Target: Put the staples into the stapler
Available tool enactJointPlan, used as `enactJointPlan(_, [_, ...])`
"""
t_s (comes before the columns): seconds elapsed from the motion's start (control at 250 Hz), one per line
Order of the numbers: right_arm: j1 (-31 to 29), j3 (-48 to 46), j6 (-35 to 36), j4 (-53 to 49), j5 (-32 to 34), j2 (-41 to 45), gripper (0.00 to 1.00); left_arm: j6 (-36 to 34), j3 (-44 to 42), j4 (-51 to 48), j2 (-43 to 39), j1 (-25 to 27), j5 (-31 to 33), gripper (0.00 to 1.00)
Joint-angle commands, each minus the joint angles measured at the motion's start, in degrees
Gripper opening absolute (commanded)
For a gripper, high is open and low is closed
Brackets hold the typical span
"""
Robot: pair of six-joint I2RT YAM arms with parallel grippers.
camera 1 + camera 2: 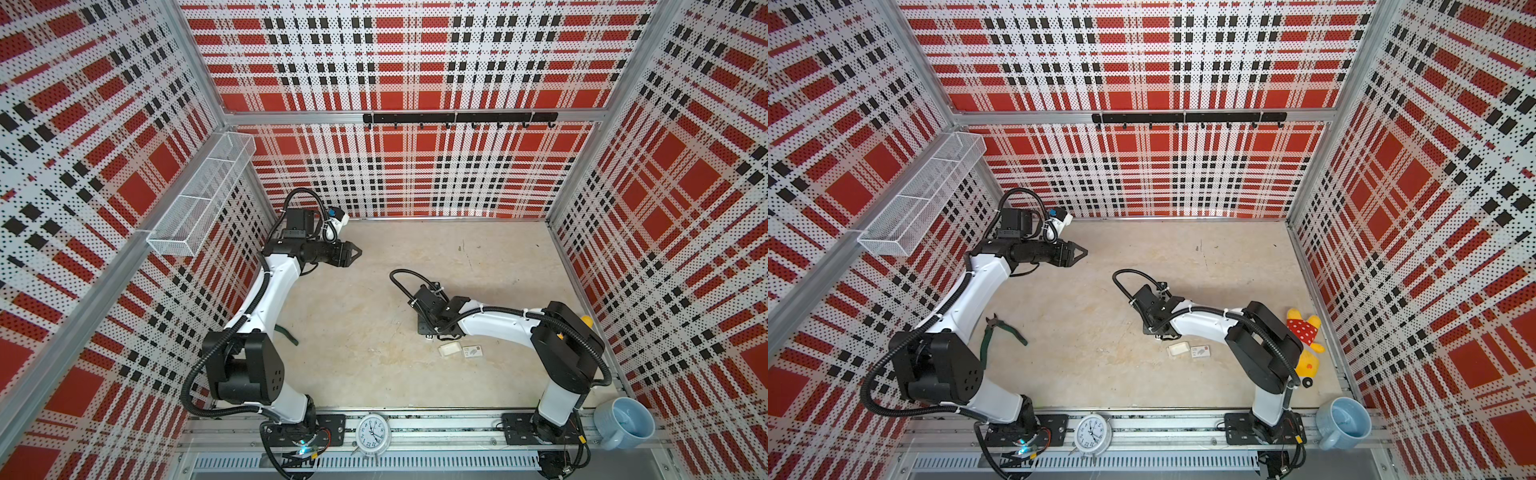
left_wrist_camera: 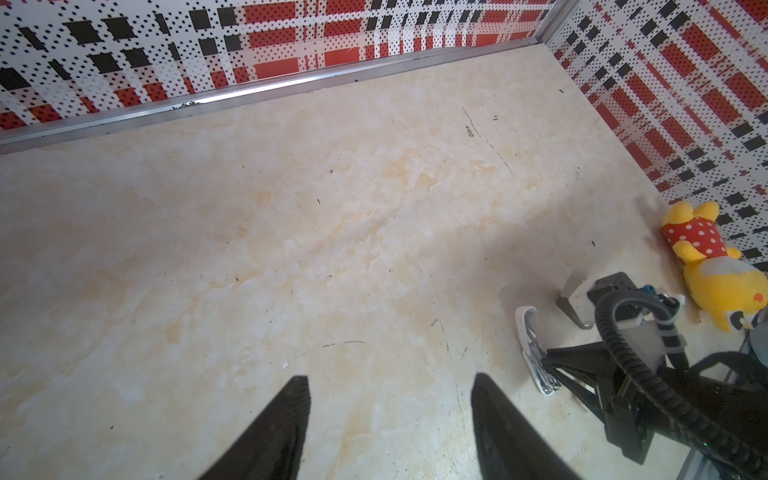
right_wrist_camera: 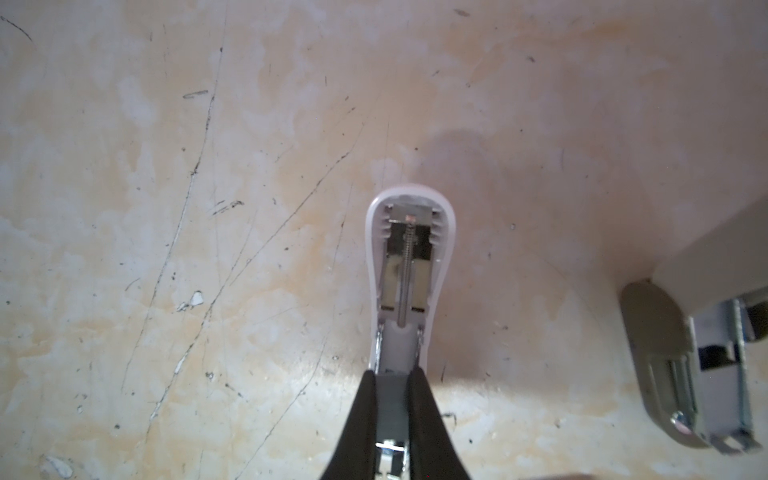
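The stapler lies opened on the floor: a white shell with its spring and metal insides showing. My right gripper is shut on its narrow rear end, fingers tight on both sides. The left wrist view shows the same white part at the right gripper's tips. A grey-beige part with a metal channel lies beside it; I cannot tell if the two are joined. In both top views the right wrist hides the stapler. No staples show. My left gripper hangs open and empty at the back left.
A small white tray and a printed box sleeve lie just in front of the right wrist. Green-handled pliers lie by the left arm. A yellow plush toy is at the right wall. A clock and blue mug stand on the front rail.
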State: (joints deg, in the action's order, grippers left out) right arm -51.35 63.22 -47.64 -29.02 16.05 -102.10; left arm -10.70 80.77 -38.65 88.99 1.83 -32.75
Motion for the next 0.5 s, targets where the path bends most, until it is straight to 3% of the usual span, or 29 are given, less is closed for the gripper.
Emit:
enactJointPlan(0.0, [-0.04,0.20,-1.06,0.77,0.59,-0.02,0.13,0.50,-0.79,1.08,0.19,-0.80,-0.88,0.65])
enactJointPlan(0.496, [-0.56,0.68,-1.32,1.27,0.38,0.99,0.13,0.91,-0.97,1.30,0.14,-0.94,-1.11,0.65])
